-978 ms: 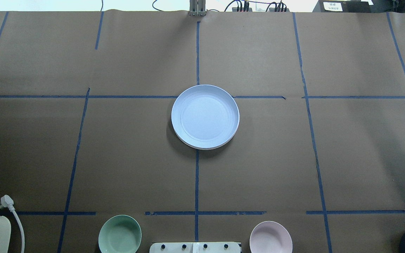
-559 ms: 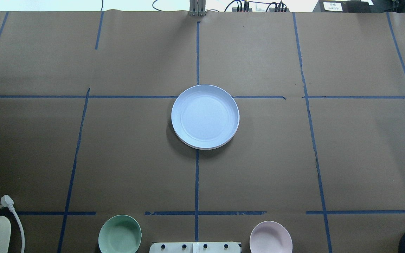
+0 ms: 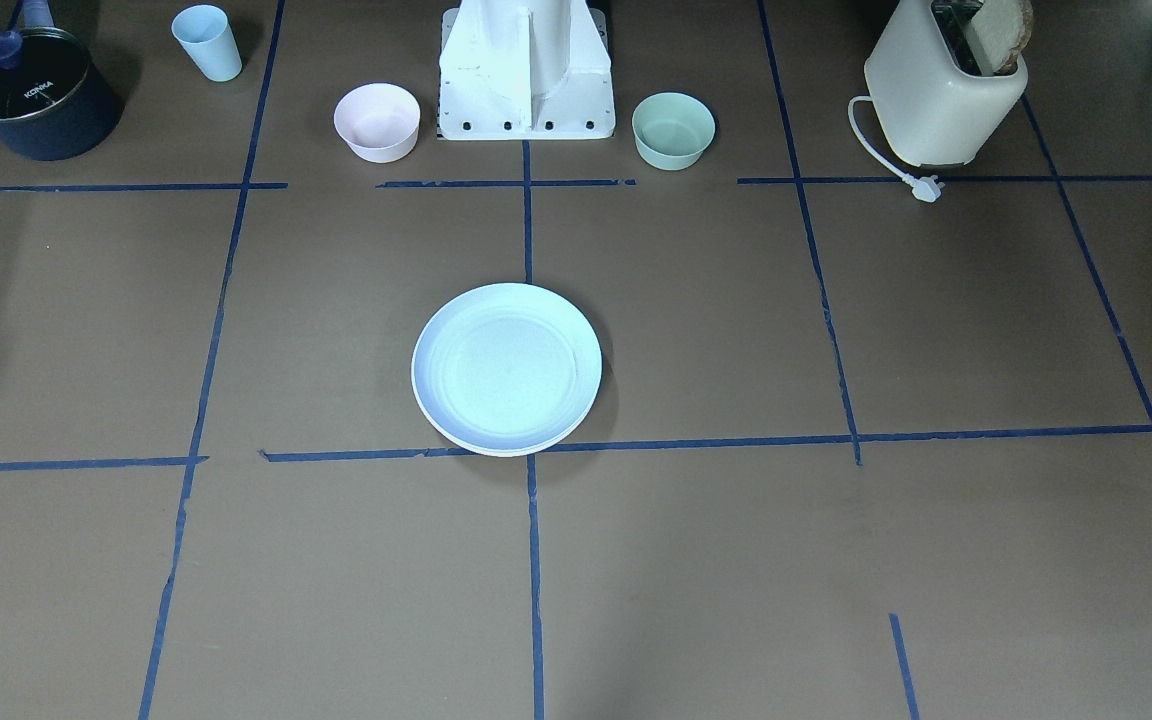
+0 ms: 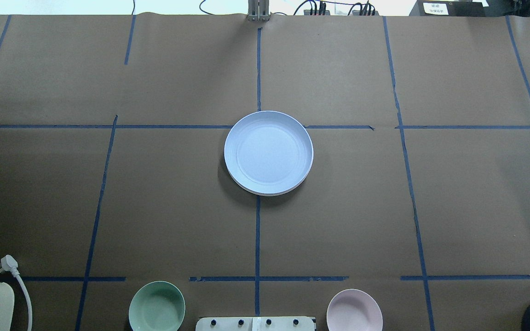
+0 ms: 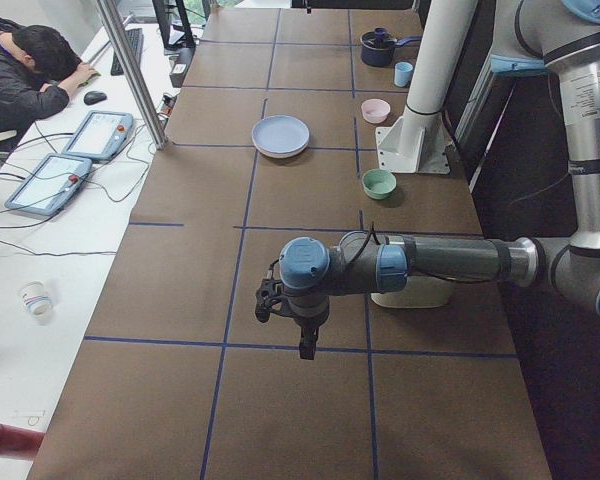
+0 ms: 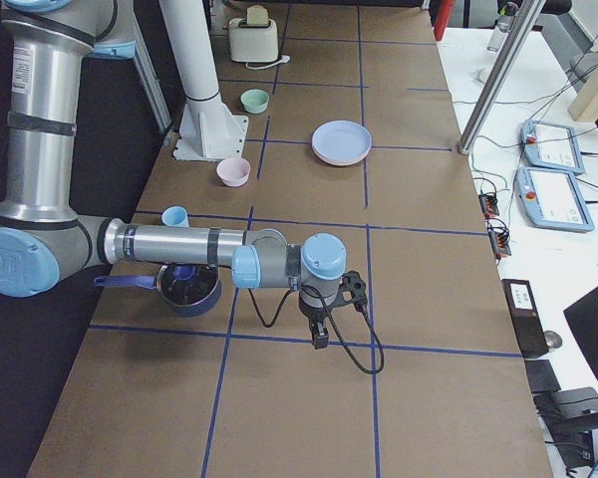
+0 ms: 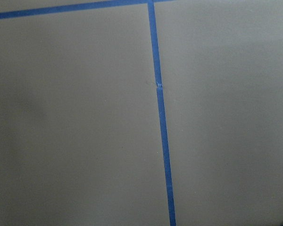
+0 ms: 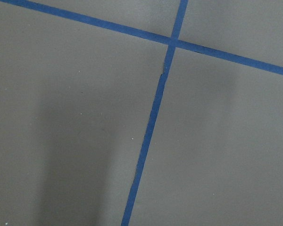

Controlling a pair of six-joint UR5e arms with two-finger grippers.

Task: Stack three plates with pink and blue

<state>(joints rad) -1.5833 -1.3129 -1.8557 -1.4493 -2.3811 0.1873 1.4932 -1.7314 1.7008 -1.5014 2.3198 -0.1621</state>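
Note:
The pale blue plate (image 4: pixel 268 151) lies at the table's middle, on top of a stack; it also shows in the front view (image 3: pixel 506 365). A pale rim of a plate under it (image 4: pixel 265 194) peeks out at its near edge. No pink plate shows; the stack may hide it. My left gripper (image 5: pixel 303 345) shows only in the left side view, low over bare table far from the stack; I cannot tell whether it is open. My right gripper (image 6: pixel 320 339) shows only in the right side view, also far from the stack; I cannot tell its state. Both wrist views show only brown paper and blue tape.
A green bowl (image 4: pixel 157 307) and a small pink bowl (image 4: pixel 354 311) stand on either side of the robot base (image 3: pixel 526 70). A pale blue cup (image 3: pixel 207 42) and a dark pot (image 3: pixel 31 95) are on my right, a toaster (image 3: pixel 946 90) on my left.
A small dark part at the right edge of the overhead view one second ago has gone out of frame. The plates have not moved.

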